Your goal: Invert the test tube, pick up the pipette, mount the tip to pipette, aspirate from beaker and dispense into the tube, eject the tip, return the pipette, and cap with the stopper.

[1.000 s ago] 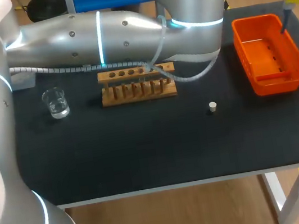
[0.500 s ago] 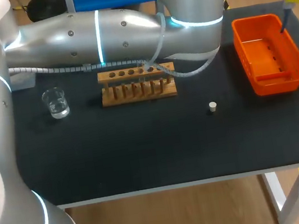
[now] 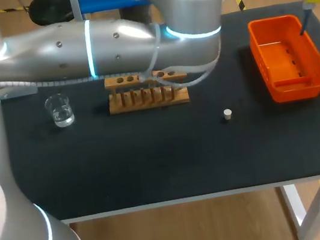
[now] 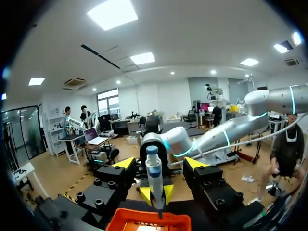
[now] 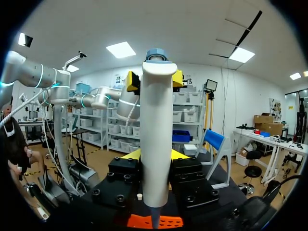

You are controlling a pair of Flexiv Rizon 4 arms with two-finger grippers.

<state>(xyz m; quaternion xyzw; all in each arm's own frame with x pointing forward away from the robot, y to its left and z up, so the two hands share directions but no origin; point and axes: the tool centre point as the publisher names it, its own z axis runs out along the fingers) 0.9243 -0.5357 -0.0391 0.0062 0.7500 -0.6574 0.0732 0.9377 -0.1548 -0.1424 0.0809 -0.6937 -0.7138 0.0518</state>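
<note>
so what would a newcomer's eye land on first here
Probably the big silver left arm stretched across the back of the table. Then the bright orange bin at the table's right, with the pipette hanging upright over its far end.

Light: bright, even; ceiling panels high above left tool [image 4: 159, 166] and right tool [image 5: 155, 156].
Glare: panels blown white; soft sheen along left arm [image 3: 104, 37] shell, its cyan ring [image 3: 89, 49] glowing.
Bench [image 3: 155, 169]: matte black, no hotspots; shadows barely show on it.
Beaker [image 3: 59, 109]: small glints on glass.
Pipette [image 5: 156, 120]: in right tool, pale body evenly lit.
Edges: wrist views bow straight lines twd dark rim.
</note>
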